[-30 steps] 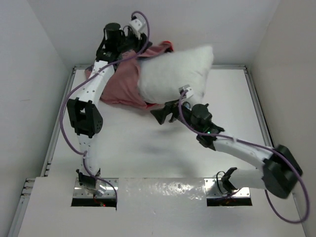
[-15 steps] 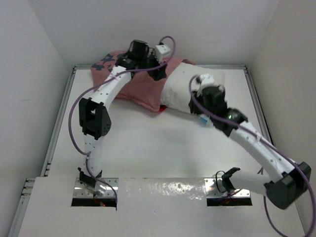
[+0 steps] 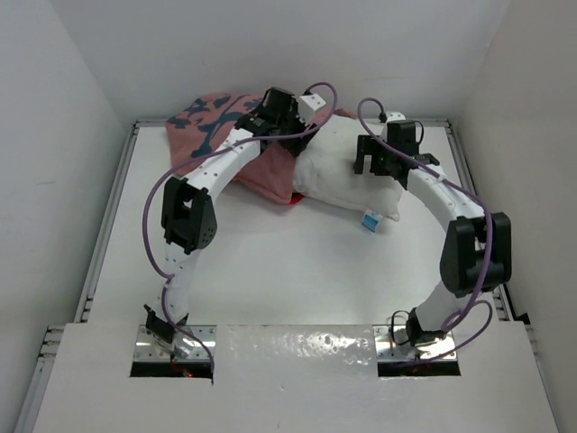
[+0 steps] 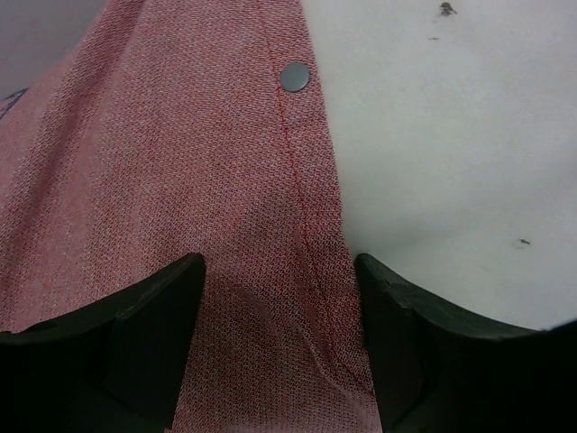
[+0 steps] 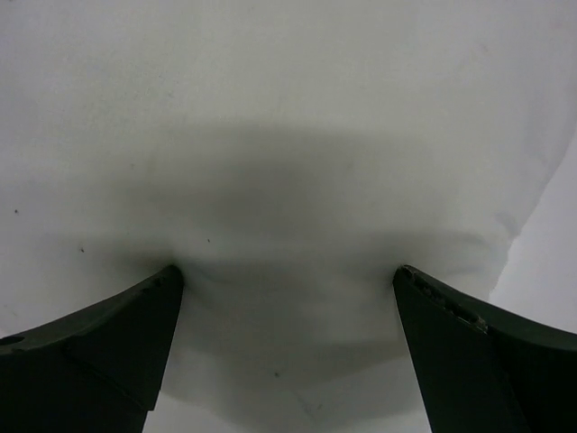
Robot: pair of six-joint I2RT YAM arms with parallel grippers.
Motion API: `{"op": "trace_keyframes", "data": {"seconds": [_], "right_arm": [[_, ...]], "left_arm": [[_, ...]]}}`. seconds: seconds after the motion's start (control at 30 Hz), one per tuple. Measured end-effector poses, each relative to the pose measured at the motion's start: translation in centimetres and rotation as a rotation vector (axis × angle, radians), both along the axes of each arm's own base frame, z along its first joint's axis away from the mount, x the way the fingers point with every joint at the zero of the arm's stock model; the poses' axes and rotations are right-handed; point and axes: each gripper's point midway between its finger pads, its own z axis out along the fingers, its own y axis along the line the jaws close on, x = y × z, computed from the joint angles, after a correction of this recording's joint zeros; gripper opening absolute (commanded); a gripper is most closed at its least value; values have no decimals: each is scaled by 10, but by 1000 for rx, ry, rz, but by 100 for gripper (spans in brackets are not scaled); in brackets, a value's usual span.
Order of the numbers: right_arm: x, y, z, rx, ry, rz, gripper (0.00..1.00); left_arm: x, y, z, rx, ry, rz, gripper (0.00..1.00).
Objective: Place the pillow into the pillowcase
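Note:
The white pillow lies flat at the back of the table, its left end inside the red pillowcase. A small blue tag sticks out at the pillow's near right edge. My left gripper is open over the pillowcase's open edge. In the left wrist view its jaws straddle the red fabric by the hem, with a snap button and the pillow to the right. My right gripper is open and pressed onto the pillow, fingers wide apart.
The pillowcase's printed outer side bunches against the back wall at the left. White walls enclose the table on three sides, with a metal rail along the left edge. Both arms arch over the table's left and right sides.
The pillow has come down from a raised position to lie flat. My left gripper moved down and toward the front along the pillowcase's edge. My right arm swung back and right onto the pillow.

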Motion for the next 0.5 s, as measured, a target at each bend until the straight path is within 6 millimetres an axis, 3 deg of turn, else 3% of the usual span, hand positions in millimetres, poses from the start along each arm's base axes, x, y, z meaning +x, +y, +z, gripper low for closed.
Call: {"op": "trace_keyframes", "data": {"seconds": [0.03, 0.13, 0.17, 0.23, 0.33, 0.37, 0.4, 0.47, 0.5], "right_arm": [[2, 0, -8, 6, 9, 5, 99], [7, 4, -14, 19, 0, 21, 99], [8, 5, -14, 22, -10, 27, 99], [10, 8, -16, 24, -29, 46, 96], [7, 14, -27, 31, -17, 92, 60], [6, 17, -31, 32, -8, 111, 36], [6, 21, -37, 40, 6, 130, 23], [2, 35, -50, 61, 40, 183, 1], [-1, 44, -56, 76, 56, 212, 0]], "left_arm": [[2, 4, 0, 13, -7, 20, 66], [7, 9, -1, 41, -30, 58, 48], [8, 12, -4, 52, -34, 70, 27], [7, 15, -11, 76, -31, 80, 0], [3, 14, -15, 81, -14, 68, 0], [0, 12, -13, 71, -7, 51, 0], [-2, 7, -10, 56, 2, 28, 0], [-9, -3, 3, 4, 21, -33, 0], [-12, -8, 11, -24, 27, -64, 0]]}}
